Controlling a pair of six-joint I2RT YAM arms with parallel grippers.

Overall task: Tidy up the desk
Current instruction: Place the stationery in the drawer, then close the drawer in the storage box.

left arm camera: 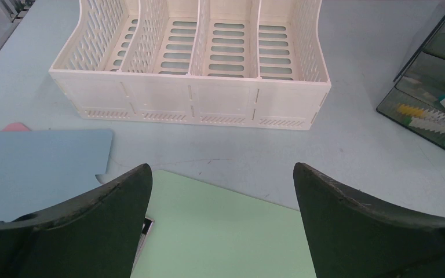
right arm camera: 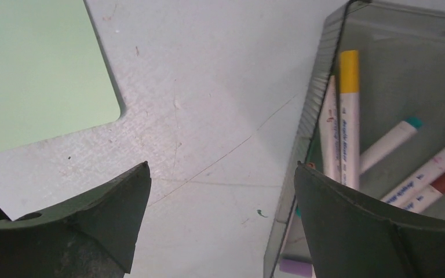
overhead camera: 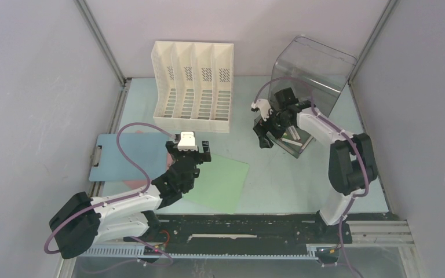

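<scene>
— Along the left of the bench (overhead camera: 301,179), which step is in hand?
— A blue clipboard (overhead camera: 121,155) lies flat there. Just right of it, the left jaws hang spread wide and empty above the far left corner of a green board (overhead camera: 223,184). I judge that board is the next pick.
— What does that call for?
— Coming down on its edge, closing, then carrying it to the white file rack (overhead camera: 192,87) standing behind, whose slots look bare.
— And the right side?
— The right jaws are fully parted too and hold nothing. They are poised at the front wall of the smoky bin (overhead camera: 310,75), with markers (right arm camera: 347,121) lying inside. Whether they touch that wall I cannot tell. The bench spreads beneath everything.
</scene>
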